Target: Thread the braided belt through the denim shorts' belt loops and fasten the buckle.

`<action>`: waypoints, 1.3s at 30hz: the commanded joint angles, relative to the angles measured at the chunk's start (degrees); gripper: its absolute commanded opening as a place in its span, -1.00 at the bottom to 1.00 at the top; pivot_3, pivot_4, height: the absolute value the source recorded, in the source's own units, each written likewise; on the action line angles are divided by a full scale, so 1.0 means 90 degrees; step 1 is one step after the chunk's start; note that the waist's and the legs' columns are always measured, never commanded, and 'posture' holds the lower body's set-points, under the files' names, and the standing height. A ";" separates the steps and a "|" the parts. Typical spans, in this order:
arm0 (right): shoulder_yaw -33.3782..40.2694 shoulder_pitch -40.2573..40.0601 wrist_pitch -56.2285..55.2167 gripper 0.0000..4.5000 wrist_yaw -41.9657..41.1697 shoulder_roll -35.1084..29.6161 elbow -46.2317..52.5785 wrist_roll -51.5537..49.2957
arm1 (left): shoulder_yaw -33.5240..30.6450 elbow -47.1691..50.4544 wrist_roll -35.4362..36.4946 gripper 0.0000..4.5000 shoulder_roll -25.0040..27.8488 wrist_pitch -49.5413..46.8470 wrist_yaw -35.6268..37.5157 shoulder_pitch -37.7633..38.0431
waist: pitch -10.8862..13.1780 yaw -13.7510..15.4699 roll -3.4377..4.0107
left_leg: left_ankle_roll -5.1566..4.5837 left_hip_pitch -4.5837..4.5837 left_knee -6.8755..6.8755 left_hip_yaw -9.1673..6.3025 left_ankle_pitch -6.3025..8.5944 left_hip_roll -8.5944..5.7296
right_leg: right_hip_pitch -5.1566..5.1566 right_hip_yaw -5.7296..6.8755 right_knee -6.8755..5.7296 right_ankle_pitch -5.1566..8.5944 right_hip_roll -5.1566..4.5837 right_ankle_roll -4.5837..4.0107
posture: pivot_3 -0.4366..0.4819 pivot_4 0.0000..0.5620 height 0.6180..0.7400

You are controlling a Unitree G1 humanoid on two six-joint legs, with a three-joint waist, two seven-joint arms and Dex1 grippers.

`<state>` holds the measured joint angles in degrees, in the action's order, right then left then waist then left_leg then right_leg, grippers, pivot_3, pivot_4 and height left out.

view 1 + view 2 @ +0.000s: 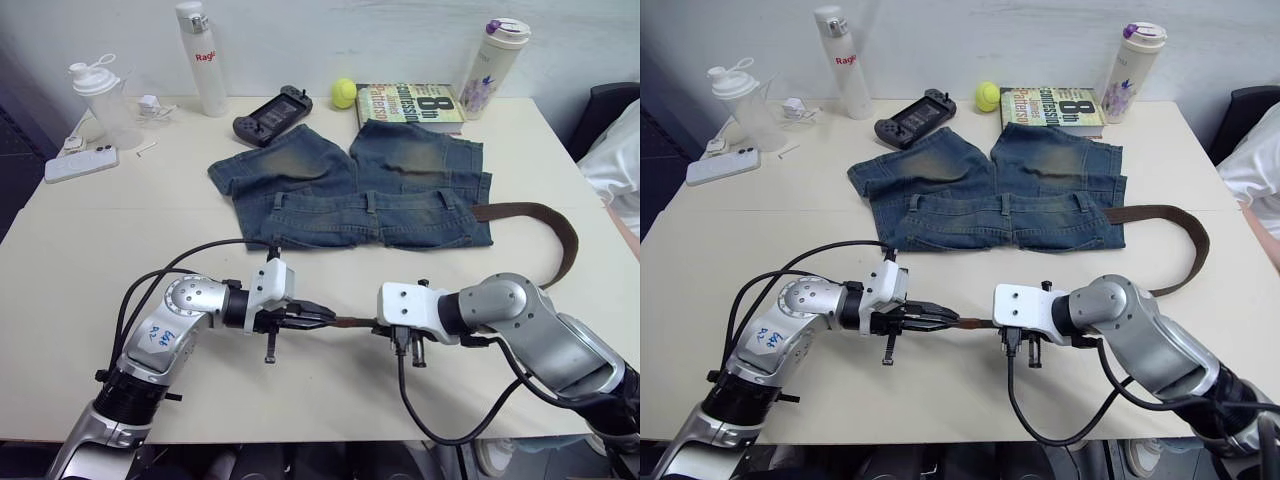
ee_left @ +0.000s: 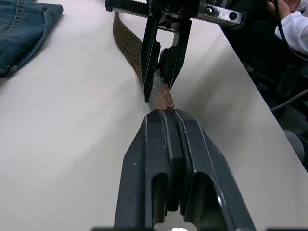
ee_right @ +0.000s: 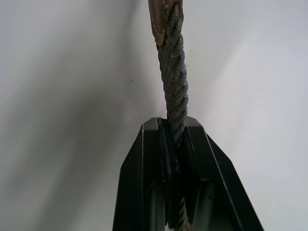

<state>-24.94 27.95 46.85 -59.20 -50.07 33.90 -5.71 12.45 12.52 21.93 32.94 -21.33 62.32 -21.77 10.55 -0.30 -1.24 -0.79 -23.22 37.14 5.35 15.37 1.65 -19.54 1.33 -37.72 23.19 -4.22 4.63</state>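
Note:
The denim shorts (image 1: 355, 185) lie flat at the middle back of the table, waistband toward me, with belt loops (image 1: 371, 201) along it. The braided belt (image 1: 560, 235) comes out at the waistband's right end, curves right and back toward me, and passes behind my right arm. Its leather-tipped free end (image 2: 162, 96) hangs just above the table in front of the shorts. My left gripper (image 1: 328, 319) is shut on that tip. A short way along, my right gripper (image 1: 375, 322) is shut on the braid (image 3: 172, 72), facing the left one. The buckle is hidden.
Along the back stand a shaker bottle (image 1: 100, 100), a white bottle (image 1: 200, 60), a game controller (image 1: 272, 113), a yellow ball (image 1: 344, 92), a book (image 1: 408, 103) and a tumbler (image 1: 492, 65). A phone (image 1: 80, 163) lies far left. A person's sleeve (image 1: 615, 160) is at the right edge.

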 commanded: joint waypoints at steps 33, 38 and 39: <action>0.4646 -0.4192 0.0746 0.77 0.6819 0.4477 -0.0107 -0.9820 | -0.2721 0.0341 0.5246 -1.00 -0.1762 -0.5140 -0.3681 0.0599 | -0.0009 -0.0125 -0.0012 | 0.0013 -0.0002 -0.0020 -0.0092 -0.0009 -0.0023 | 0.0046 -0.0031 0.0020 0.0006 0.0019 0.0014 | -0.05 -0.47 1.00; 0.4435 -0.4184 -0.0063 0.77 0.7156 0.4782 -0.0253 -1.0291 | -0.2685 0.0307 0.5319 -1.00 -0.1726 -0.5091 -0.3726 0.0576 | -0.0009 -0.0142 -0.0012 | 0.0011 -0.0007 -0.0018 -0.0093 -0.0008 -0.0030 | 0.0043 -0.0042 0.0022 0.0007 0.0016 0.0017 | -0.05 -0.47 1.00; 0.4389 -0.4182 -0.0175 0.77 0.7188 0.4804 -0.0260 -1.0354 | -0.2675 0.0311 0.5330 -1.00 -0.1726 -0.5085 -0.3734 0.0575 | -0.0009 -0.0142 -0.0012 | 0.0012 -0.0007 -0.0020 -0.0093 -0.0008 -0.0028 | 0.0041 -0.0041 0.0022 0.0007 0.0018 0.0017 | -0.05 -0.47 1.00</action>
<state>15.53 -9.80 47.68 5.16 -7.50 30.74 -95.92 -11.42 14.82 68.01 17.04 -67.59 28.44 -15.77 10.47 -1.58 -1.35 -0.68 -23.28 36.93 4.51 15.30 1.41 -19.20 0.96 -37.53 23.25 -4.06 4.78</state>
